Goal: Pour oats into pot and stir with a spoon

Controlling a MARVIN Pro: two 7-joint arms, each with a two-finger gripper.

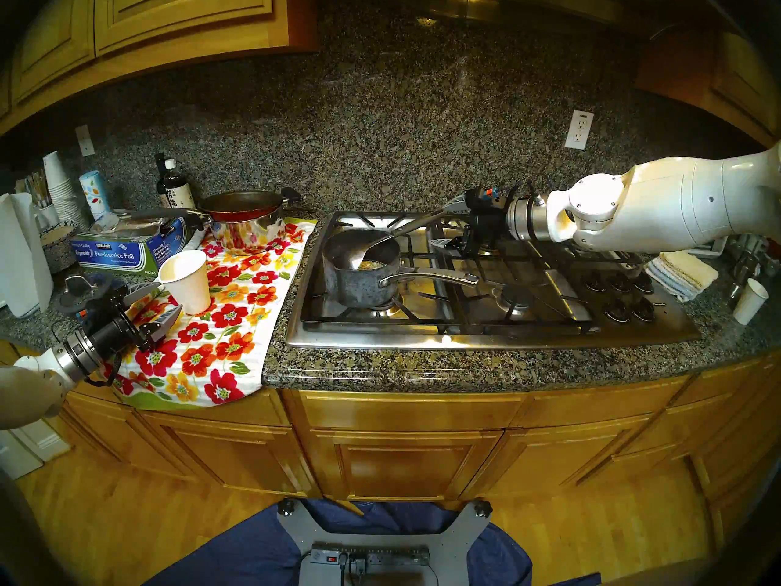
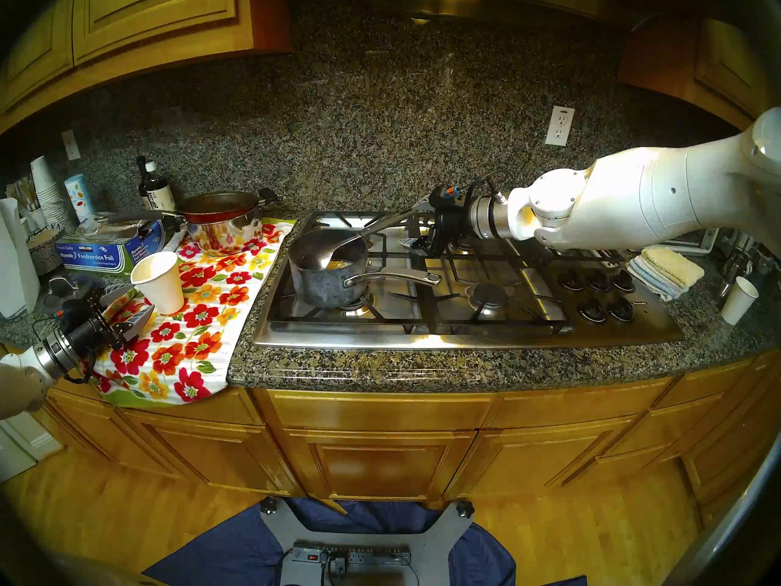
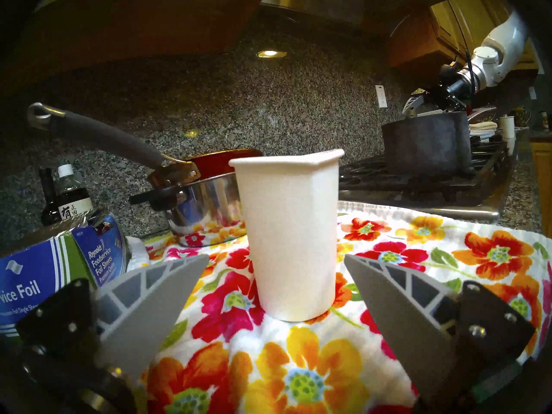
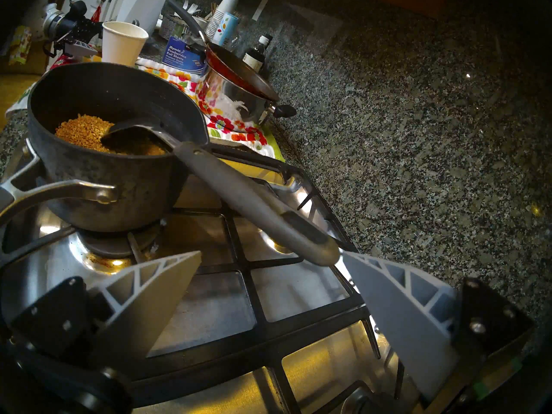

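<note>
Head views: right claw (image 1: 450,221) partly hidden behind its own black body, upper finger showing by the end of the spoon (image 1: 382,244), lower finger over the grate; wide apart, gripping nothing. Spoon handle sloping from the claw's upper finger down into the pot (image 1: 359,272), bowl resting inside. Oats (image 1: 372,264) only a small pale patch beside the spoon bowl, most of the pot floor hidden by its wall. Pot on the near-left burner of the stove (image 1: 486,314), below and left of the right claw, silver handle pointing right. Left claw (image 1: 158,304) wide, empty, paper cup (image 1: 188,280) just beyond its tips, standing on the floral towel (image 1: 219,331). Cup contents not visible.

Left wrist view: both fingers (image 3: 167,288) spread at the bottom corners, cup upright between and ahead of them, untouched, rim creased. Steel pot (image 3: 206,207) with a red pan (image 3: 221,162) on top behind the cup to the left, foil box (image 3: 44,282) cut off at the left edge. Dark pot far right, inside hidden.

Right wrist view: fingers (image 4: 161,294) wide, spoon handle end just at the tip of the right-hand finger; contact hard to judge. Oats a grainy heap on the pot floor ahead and left, spoon bowl lying on them. Pot handle cut off at the left edge.
</note>
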